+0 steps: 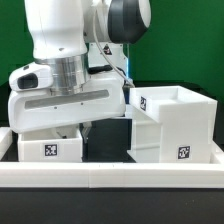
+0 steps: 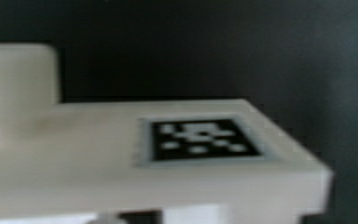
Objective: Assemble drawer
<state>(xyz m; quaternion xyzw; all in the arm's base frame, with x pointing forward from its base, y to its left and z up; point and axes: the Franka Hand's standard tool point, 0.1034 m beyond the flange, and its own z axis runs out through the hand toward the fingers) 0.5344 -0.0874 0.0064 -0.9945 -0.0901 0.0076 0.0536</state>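
Note:
A small white tray (image 1: 50, 146) with a square tag sits just under my gripper (image 1: 78, 124), at the exterior view's left. My hand is low over the tray and its fingers reach down at the tray's right end, so the fingertips are hidden. The wrist view shows the tray's tagged face (image 2: 201, 140) very close, with a raised white part (image 2: 16, 70) beside it. The tray's edge lies across the jaws, and one white fingertip (image 2: 194, 213) shows below it. The gripper is still closing on the tray. The tall white box housing (image 1: 168, 122) stands close at the right.
A long low white border rail (image 1: 110, 176) runs across the front, just before the tray and the housing. A narrow dark gap (image 1: 92, 132) separates the tray from the housing. A green wall stands behind the dark table.

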